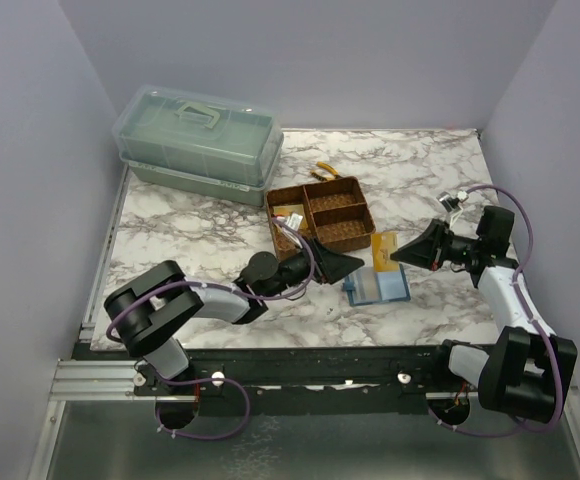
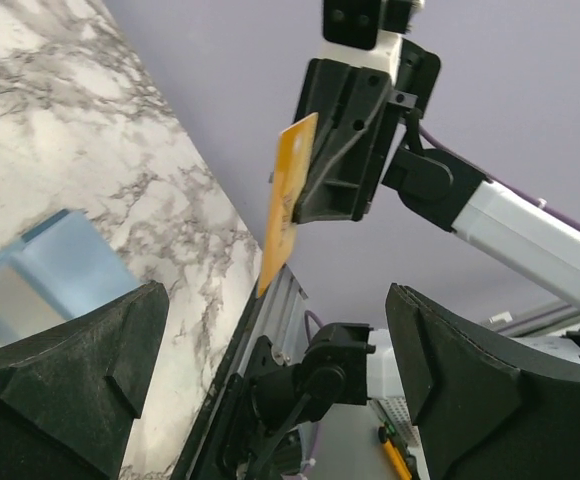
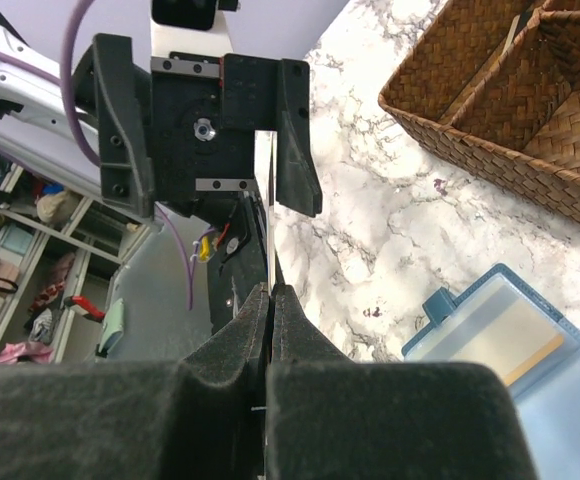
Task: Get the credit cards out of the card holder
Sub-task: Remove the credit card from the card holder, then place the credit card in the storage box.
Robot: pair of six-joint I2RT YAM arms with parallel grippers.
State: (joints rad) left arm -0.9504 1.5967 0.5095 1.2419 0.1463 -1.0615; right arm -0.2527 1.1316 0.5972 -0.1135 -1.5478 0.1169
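Above the counter (image 1: 190, 230), noted right tool (image 1: 400, 252) pinching card (image 1: 383, 247) by its edge, left tool (image 1: 348, 265) wide beside holder (image 1: 378, 288). Judged slip likely from so shallow a grip.

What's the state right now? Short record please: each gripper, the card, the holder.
left gripper: open, empty, low beside the card holder
right gripper: shut on a yellow card
yellow card: held off the table, clear of the card holder
card holder: flat on the table between the two grippers, in front of the woven tray
cards left inside: cannot tell
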